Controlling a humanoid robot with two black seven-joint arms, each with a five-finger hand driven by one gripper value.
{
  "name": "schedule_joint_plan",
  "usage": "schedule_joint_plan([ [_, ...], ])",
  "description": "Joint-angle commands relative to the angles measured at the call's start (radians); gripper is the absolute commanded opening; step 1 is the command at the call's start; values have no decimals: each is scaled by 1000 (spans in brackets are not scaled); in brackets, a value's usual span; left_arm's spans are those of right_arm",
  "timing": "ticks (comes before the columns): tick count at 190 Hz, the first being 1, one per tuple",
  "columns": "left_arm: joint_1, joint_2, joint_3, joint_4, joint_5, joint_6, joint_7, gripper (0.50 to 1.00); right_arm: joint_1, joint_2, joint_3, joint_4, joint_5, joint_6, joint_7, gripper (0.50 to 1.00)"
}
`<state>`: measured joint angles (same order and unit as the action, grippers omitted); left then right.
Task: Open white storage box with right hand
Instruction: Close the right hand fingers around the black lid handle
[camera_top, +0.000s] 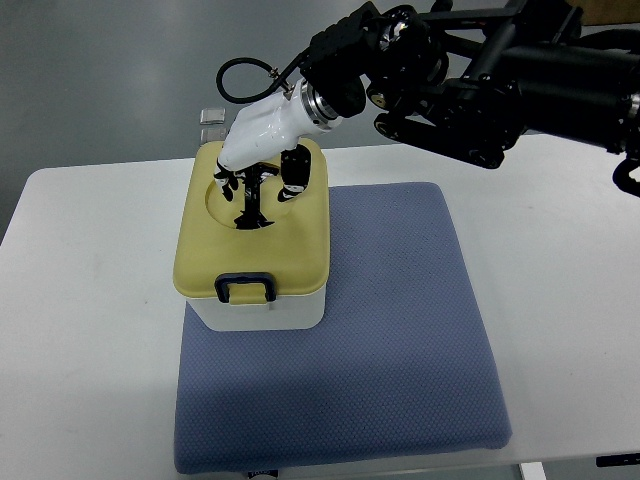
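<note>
In the round hollow of the pale yellow lid (290, 250), the right hand's (258, 150) dark fingers (249, 200) curl down around a dark handle (252, 213) at its centre, not yet gripping it. The white palm arches above, its black arm (520, 80) entering from the right edge. The lid sits closed on the white storage box (262, 310), a dark latch (245, 287) at its front. The box stands on the left part of a blue mat (400, 340) on the white table (90, 340).

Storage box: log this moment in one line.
right hand: fingers in lid recess | storage box: lid on, latch shut | on blue mat | left: unseen
</note>
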<state>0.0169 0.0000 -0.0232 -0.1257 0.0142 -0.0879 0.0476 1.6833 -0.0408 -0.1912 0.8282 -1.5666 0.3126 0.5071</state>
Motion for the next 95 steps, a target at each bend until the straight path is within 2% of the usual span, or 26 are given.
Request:
schedule_joint_plan([
  [1, 0, 0, 0, 0, 0, 0, 0, 1000, 7, 7, -1, 0, -1, -1, -1, 713],
  [50, 0, 0, 0, 0, 0, -1, 0, 1000, 12, 16, -2, 0, -1, -7, -2, 650],
  [87, 0, 0, 0, 0, 0, 0, 0, 1000, 13, 21, -13, -1, -1, -20, -4, 505],
  [95, 0, 0, 0, 0, 0, 0, 0, 1000, 13, 22, -16, -1, -1, -33, -6, 500],
])
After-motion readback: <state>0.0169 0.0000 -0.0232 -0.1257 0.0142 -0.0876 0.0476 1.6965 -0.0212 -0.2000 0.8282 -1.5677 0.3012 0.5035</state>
